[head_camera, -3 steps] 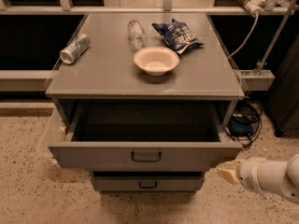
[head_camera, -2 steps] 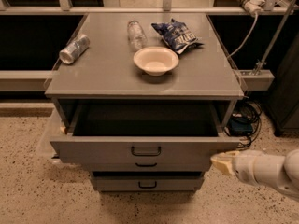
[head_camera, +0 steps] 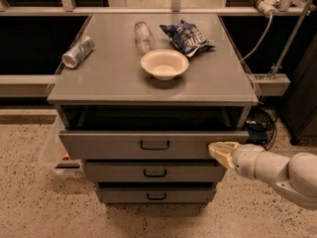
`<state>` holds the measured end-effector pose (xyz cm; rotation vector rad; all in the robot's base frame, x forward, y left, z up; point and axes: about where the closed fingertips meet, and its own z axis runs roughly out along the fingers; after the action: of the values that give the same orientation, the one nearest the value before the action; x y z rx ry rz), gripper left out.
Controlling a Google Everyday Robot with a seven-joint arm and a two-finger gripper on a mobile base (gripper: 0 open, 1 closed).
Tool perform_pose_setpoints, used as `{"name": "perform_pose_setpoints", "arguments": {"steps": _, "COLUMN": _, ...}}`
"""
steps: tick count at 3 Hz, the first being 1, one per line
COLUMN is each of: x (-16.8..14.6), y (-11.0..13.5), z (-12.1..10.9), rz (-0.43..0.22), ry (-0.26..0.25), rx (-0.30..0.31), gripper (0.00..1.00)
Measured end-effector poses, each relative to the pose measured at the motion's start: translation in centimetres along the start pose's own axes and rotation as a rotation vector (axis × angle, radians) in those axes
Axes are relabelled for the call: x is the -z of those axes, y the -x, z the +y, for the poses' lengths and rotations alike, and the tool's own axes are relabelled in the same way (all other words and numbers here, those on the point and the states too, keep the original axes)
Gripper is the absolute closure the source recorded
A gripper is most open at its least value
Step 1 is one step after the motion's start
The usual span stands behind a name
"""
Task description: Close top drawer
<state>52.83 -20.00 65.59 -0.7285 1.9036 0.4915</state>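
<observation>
Pushed further in than a moment ago, the top drawer (head_camera: 119,146) now shows only a narrow dark strip under the cabinet top (head_camera: 109,81). My gripper (head_camera: 220,151) has come in from the right to the right end of its front panel, level with the black loop handle (head_camera: 154,145). My claw is together. Up top sit a white bowl (head_camera: 164,64), a can (head_camera: 78,52), a bottle (head_camera: 144,35), and a blue bag (head_camera: 188,36) whose white print I cannot read.
</observation>
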Motion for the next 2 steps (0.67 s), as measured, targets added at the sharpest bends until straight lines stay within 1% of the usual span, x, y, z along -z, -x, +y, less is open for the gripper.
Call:
{"name": "perform_pose_setpoints", "arguments": {"steps": 1, "x": -1.9, "y": 0.5, "z": 0.2, "rz": -0.009, "ry": -0.013, "rx": 0.039, "gripper": 1.00}}
{"name": "perform_pose_setpoints", "arguments": {"steps": 2, "x": -3.4, "y": 0.0, "z": 0.0, "rz": 0.027, "ry": -0.052, "rx": 0.061, "gripper": 1.00}}
